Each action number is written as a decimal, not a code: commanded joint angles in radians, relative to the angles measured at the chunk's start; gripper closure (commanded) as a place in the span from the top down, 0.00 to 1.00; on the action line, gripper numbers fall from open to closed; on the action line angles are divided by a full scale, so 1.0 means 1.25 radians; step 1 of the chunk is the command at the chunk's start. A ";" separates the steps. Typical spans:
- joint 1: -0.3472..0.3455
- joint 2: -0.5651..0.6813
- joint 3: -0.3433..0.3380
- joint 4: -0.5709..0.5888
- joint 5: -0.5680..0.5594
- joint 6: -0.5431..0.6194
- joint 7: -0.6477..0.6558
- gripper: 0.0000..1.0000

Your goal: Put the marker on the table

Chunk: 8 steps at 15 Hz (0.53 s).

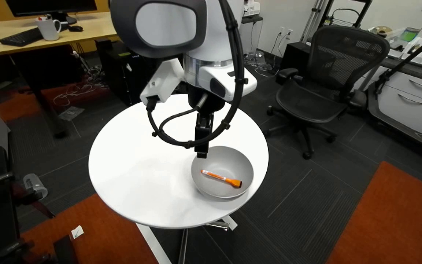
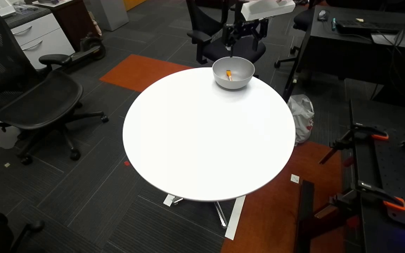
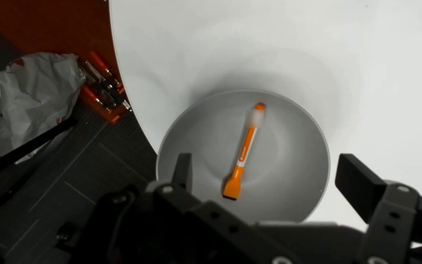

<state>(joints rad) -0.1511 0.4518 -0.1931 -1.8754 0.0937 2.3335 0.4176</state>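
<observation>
The orange and white marker (image 1: 219,177) lies inside the grey bowl (image 1: 242,167), which stands on the round white table (image 1: 141,165) near its edge. The marker also shows in an exterior view (image 2: 229,75), in the bowl (image 2: 243,75) at the far edge of the table (image 2: 206,133). In the wrist view the marker (image 3: 246,146) lies slanted across the bowl floor (image 3: 288,172), its wide orange end toward the gripper. My gripper (image 3: 266,172) is open and empty, above the bowl, its fingers wide apart on either side of the marker. It points down in both exterior views (image 1: 202,154) (image 2: 243,47).
A black office chair (image 1: 328,77) stands beside the table, and another chair (image 2: 220,49) stands behind the bowl. A wooden desk (image 1: 90,27) is at the back. A plastic bag (image 3: 31,99) lies on the floor beyond the table's edge. A black stand with clamps (image 2: 374,182) is nearby.
</observation>
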 commanded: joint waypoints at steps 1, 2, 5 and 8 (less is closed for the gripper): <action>-0.013 0.069 -0.005 0.081 0.027 -0.011 0.005 1.00; -0.019 0.088 -0.003 0.101 0.035 -0.020 0.002 1.00; -0.033 0.138 0.002 0.149 0.059 -0.028 0.000 1.00; -0.041 0.186 0.002 0.197 0.078 -0.040 0.007 1.00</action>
<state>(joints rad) -0.1846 0.6229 -0.1974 -1.7171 0.1578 2.3307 0.4177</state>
